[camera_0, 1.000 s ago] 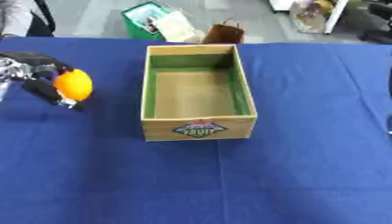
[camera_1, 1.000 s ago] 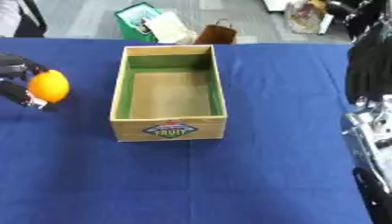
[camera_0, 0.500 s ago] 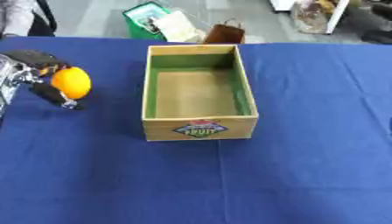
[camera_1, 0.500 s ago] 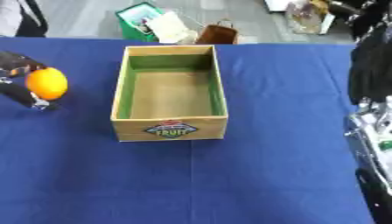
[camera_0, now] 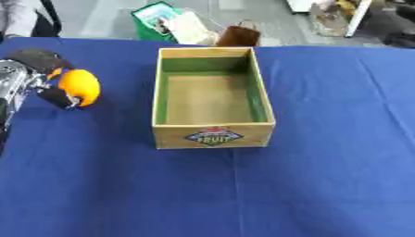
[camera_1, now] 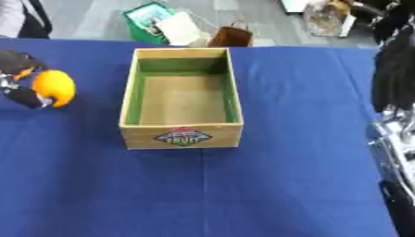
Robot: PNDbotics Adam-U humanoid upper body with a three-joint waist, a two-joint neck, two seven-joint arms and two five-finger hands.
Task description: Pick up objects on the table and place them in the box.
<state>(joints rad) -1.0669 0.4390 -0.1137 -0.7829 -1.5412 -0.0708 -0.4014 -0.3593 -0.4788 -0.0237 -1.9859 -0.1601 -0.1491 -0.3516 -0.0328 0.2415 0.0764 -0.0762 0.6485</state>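
My left hand is at the table's left side with its black fingers curled round an orange fruit. The fruit rests on the blue cloth, left of the box and apart from it. In the middle of the table stands the open wooden box, which has green inner walls, a fruit label on its front and nothing inside. My right arm runs along the right edge of the right eye view, and I cannot make out its hand.
The blue tablecloth covers the whole table. Beyond the far edge, on the floor, are a green bag and a brown paper bag. A person's sleeve shows at the far left corner.
My left hand has turned a little at the orange fruit. The box has not moved.
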